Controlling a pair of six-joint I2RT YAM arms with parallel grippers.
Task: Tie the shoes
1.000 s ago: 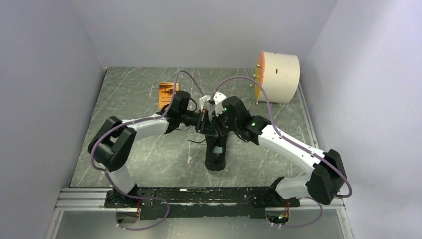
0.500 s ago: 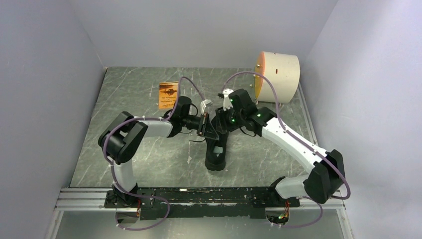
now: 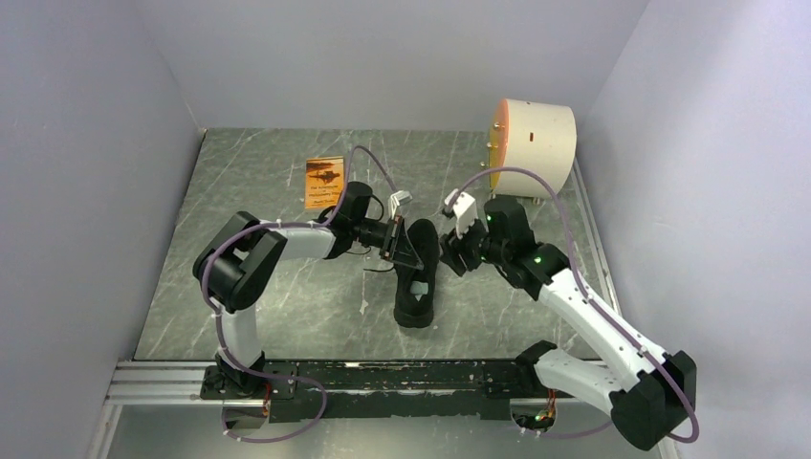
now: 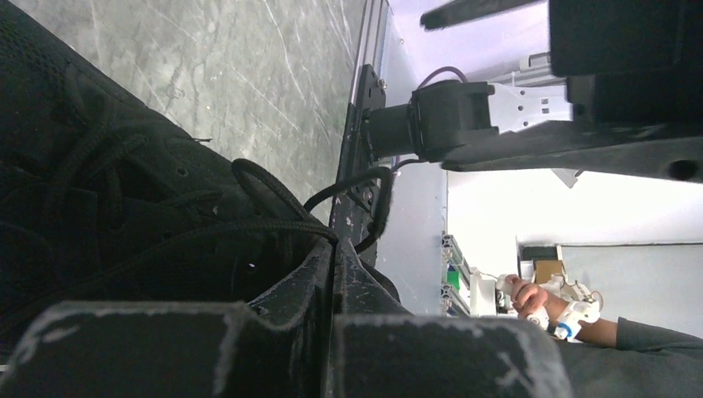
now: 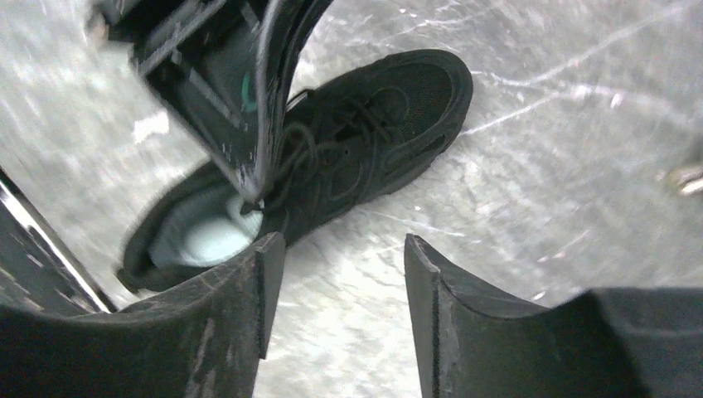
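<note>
The black shoe (image 3: 418,277) lies on the marble table, toe toward the back, heel toward the arms. Its pale insole (image 5: 203,232) shows in the right wrist view. My left gripper (image 3: 395,246) reaches in from the left over the lacing and is shut on a thin black lace (image 4: 286,224), which runs taut into the closed tips (image 4: 333,247). A lace loop (image 4: 265,184) curls just beyond them. My right gripper (image 3: 459,251) hovers to the right of the shoe, open, with only bare table between its fingers (image 5: 341,249). The shoe (image 5: 365,149) lies beyond them.
A white cylinder with an orange face (image 3: 534,143) stands at the back right. An orange card (image 3: 323,180) lies at the back, left of centre. A loose lace end (image 3: 378,271) trails on the table left of the shoe. Grey walls enclose three sides; a metal rail (image 3: 383,378) runs along the near edge.
My right gripper has opened and pulled back to the right, off the shoe. The left gripper has stayed shut on the lace, its arm shifting slightly.
</note>
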